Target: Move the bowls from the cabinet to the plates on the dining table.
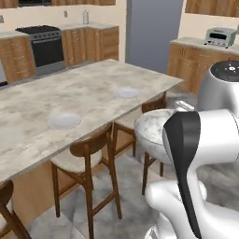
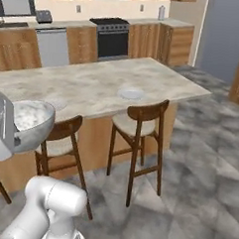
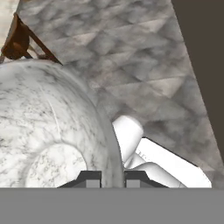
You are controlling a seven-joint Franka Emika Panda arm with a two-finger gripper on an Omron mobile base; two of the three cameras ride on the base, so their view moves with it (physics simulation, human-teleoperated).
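Note:
My gripper (image 3: 113, 178) is shut on the rim of a pale grey-white marbled bowl (image 3: 48, 131), one finger inside and one outside. The bowl (image 1: 151, 130) hangs in the air beside the dining table (image 1: 93, 86), off its stool side, over the floor. In the right base view the bowl (image 2: 32, 118) sits at the far left against my hand. Two flat pale plates lie on the marbled top with nothing on them: a nearer plate (image 1: 65, 120) and a farther plate (image 1: 127, 93). The farther plate (image 2: 131, 94) also lies mid-table in the right base view.
Dark wooden stools (image 1: 88, 151) (image 2: 141, 117) stand along the table's near side, under and beside the bowl. A stove (image 1: 46, 46) and low wooden cabinets line the back wall. A toaster oven (image 1: 219, 36) sits on the right counter. Wall cabinet bottoms (image 1: 212, 7) edge the top.

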